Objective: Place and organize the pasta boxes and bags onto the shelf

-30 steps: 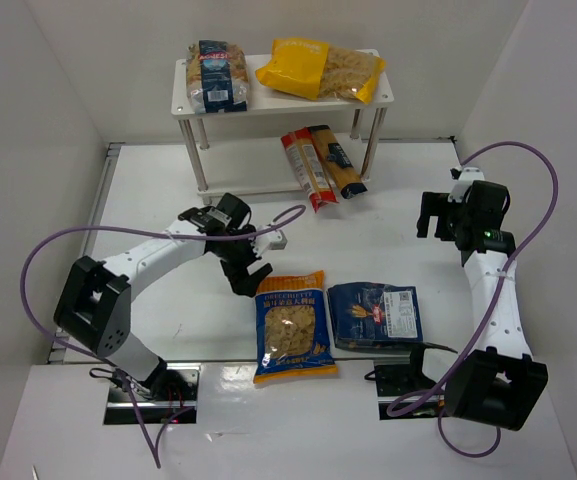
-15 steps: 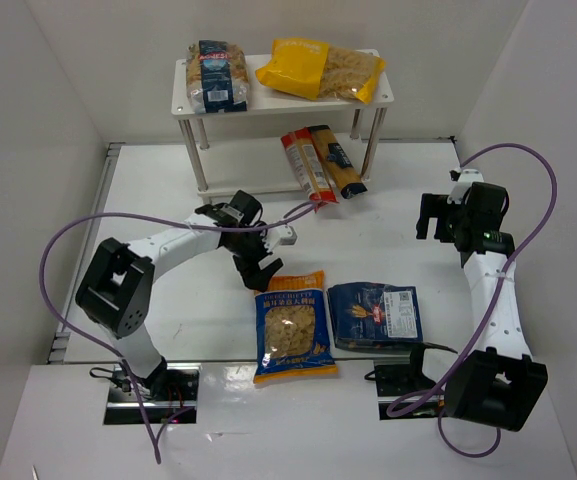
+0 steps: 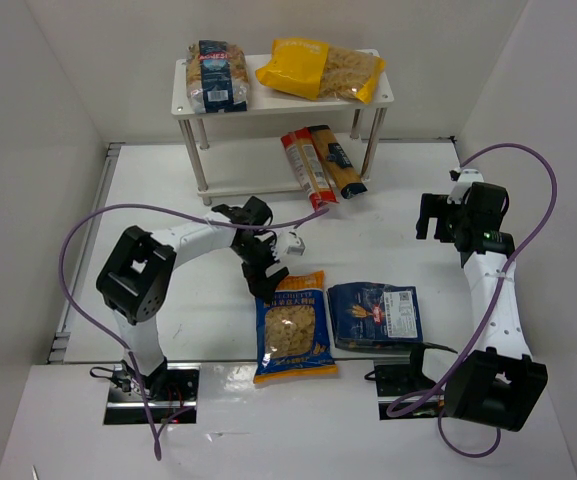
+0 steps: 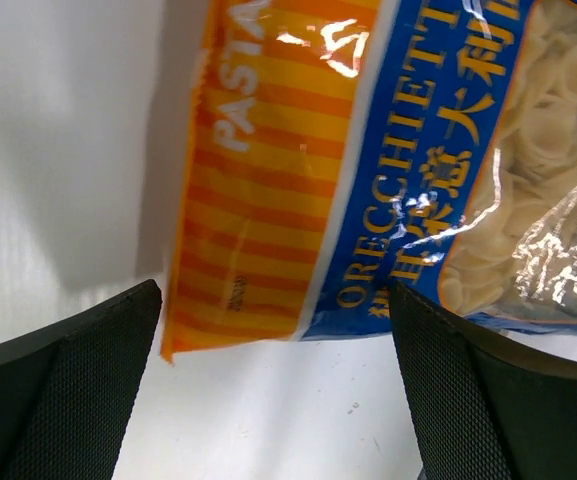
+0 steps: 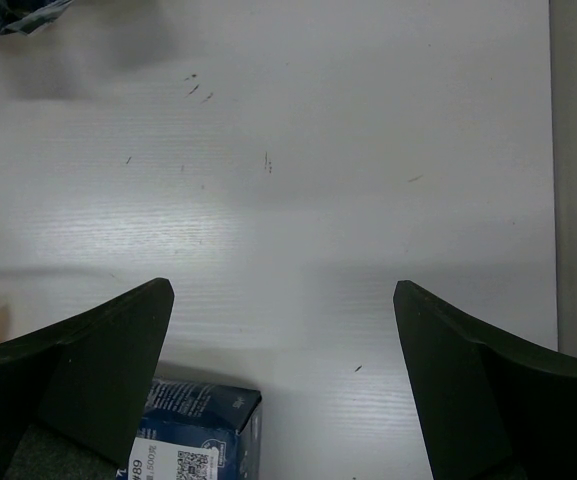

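The white shelf (image 3: 278, 105) stands at the back. Its top tier carries a blue-labelled clear bag (image 3: 218, 75) and a yellow bag (image 3: 323, 68). Long red (image 3: 306, 172) and orange (image 3: 338, 162) packets lie slanted at the lower tier's right end, sticking out forward. A blue-and-orange bag (image 3: 290, 327) (image 4: 368, 150) and a flat dark blue pack (image 3: 375, 314) (image 5: 198, 440) lie flat near the front. My left gripper (image 3: 268, 280) (image 4: 273, 380) hovers open just above the bag's top edge, holding nothing. My right gripper (image 3: 438, 215) (image 5: 283, 390) is open and empty, right of the dark blue pack.
White walls close in the table on the left, back and right. Purple cables loop from both arms, and one crosses the table (image 3: 288, 212) between the shelf and my left gripper. Bare table lies under my right gripper (image 5: 288, 200).
My left arm has swung right and toward the front, bringing its open gripper to the top edge of the blue-and-orange bag. The right arm and all packs are unmoved.
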Robot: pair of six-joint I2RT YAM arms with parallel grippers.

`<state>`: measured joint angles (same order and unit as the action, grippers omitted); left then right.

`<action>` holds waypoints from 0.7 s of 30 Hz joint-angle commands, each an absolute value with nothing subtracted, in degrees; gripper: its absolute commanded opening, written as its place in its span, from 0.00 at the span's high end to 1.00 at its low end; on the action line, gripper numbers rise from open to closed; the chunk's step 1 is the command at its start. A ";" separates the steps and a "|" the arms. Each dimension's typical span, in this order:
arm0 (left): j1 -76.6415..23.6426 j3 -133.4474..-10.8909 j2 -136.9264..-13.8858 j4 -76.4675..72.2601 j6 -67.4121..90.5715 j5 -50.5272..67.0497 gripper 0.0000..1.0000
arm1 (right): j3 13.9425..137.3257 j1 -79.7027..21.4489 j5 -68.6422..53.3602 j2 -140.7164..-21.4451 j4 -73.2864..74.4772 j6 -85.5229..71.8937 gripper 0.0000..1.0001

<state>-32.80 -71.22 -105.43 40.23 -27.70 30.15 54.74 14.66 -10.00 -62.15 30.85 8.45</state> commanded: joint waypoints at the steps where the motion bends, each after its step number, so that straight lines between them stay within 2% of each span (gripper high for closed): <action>1: -34.10 -72.95 -107.40 43.51 -31.64 34.80 0.00 | 54.76 14.94 -10.99 -60.64 28.83 9.40 0.00; 12: -37.00 -73.48 -111.62 44.91 -31.82 34.89 0.00 | 54.76 14.94 -10.99 -60.64 28.83 9.40 0.00; 14: -37.62 -73.48 -111.62 44.91 -31.82 34.37 0.19 | 54.76 14.94 -10.99 -60.64 28.83 9.40 0.00; 15: -38.23 -73.48 -111.62 44.91 -31.82 34.37 0.39 | 54.76 14.94 -10.99 -60.64 28.83 9.40 0.00; 16: -38.23 -73.48 -111.62 44.91 -31.21 33.67 0.88 | 54.76 14.94 -10.99 -60.64 28.83 9.40 0.00; 17: -38.23 -74.09 -111.62 44.39 -29.98 33.05 1.00 | 54.76 14.94 -10.99 -60.64 28.83 9.40 0.00; 21: -37.01 -74.09 -107.15 43.16 -28.13 32.34 1.00 | 54.76 14.94 -11.51 -60.12 28.83 9.40 0.00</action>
<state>-37.54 -74.89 -108.92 44.31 -28.82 34.52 54.74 14.66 -10.44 -62.04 30.85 8.86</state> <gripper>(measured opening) 0.060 0.994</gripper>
